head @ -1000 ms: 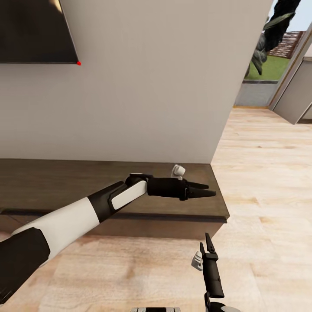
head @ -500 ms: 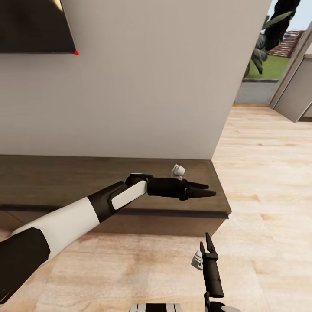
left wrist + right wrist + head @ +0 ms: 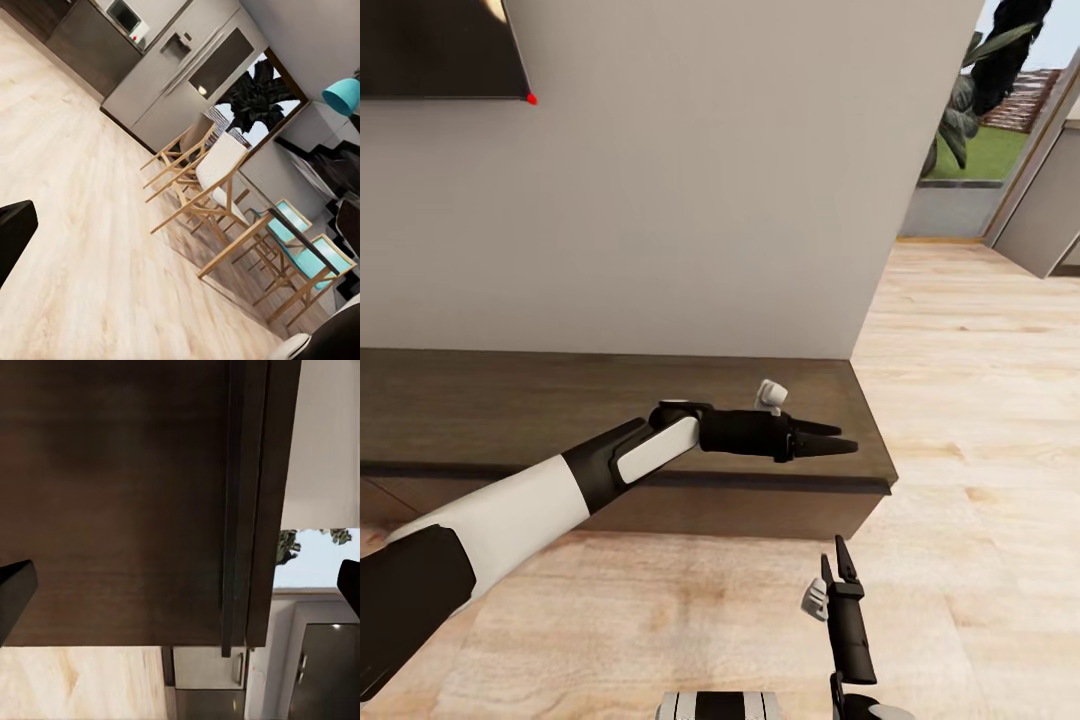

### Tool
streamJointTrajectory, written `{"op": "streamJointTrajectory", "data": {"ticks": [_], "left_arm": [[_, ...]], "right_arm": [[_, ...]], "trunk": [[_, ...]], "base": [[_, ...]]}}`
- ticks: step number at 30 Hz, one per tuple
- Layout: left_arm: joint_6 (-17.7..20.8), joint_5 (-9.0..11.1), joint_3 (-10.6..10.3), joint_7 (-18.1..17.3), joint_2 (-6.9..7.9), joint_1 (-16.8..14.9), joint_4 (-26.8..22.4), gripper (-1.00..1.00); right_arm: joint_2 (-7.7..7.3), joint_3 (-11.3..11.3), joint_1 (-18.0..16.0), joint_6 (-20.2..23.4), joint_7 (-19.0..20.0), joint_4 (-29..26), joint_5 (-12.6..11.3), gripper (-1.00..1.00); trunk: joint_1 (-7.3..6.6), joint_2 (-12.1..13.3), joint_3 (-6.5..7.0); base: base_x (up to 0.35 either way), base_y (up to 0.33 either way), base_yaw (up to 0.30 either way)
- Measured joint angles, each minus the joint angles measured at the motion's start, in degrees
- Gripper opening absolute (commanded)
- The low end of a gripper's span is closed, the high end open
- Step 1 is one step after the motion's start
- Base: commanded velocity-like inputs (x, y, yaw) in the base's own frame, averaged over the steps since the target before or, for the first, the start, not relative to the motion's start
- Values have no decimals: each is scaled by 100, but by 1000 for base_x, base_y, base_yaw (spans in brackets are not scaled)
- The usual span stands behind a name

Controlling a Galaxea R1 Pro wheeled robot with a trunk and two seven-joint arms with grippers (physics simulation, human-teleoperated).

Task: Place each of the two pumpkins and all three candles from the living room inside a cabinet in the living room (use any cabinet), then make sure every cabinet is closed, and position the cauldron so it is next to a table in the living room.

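View has tipped down, arms unchanged. Left gripper (image 3: 844, 439) over cabinet (image 3: 480, 420), fingers wide open, empty; right gripper (image 3: 839, 566) spread, empty. Risk: left arm clipping cabinet top if base advances.

My head view tilts downward: the TV (image 3: 440, 48) and the cabinet (image 3: 610, 410) slide up the picture. More of my base (image 3: 718, 705) shows at the lower edge.
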Motion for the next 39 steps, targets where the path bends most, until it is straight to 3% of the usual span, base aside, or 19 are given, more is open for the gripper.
{"op": "streamJointTrajectory", "data": {"ticks": [8, 17, 22, 32, 39], "left_arm": [[-7, 8, 0, -24, 52, 0, 8, 100], [0, 9, 0, -27, 19, 0, -9, 100], [-8, 9, 0, -26, 17, 0, -1, 100], [-9, 9, 0, -26, 5, 0, -17, 100], [-9, 9, 0, -26, 5, 0, -21, 100]], "right_arm": [[-1, -8, 0, 1, -3, -43, -4, 100], [-9, -8, 0, 9, -6, -55, -6, 100], [-36, -7, -4, 13, -201, -178, -6, 100], [-22, -7, -122, 29, -185, -259, -15, 100], [-29, -23, -388, 67, 411, -207, -32, 100]], "trunk": [[0, 0, 0], [0, 0, 0], [0, 0, 0], [0, 0, 0], [0, 0, 0]], "base": [[1, 0, 0], [188, 0, 0], [29, 0, 0], [2, 0, 0], [0, 0, 0]]}}
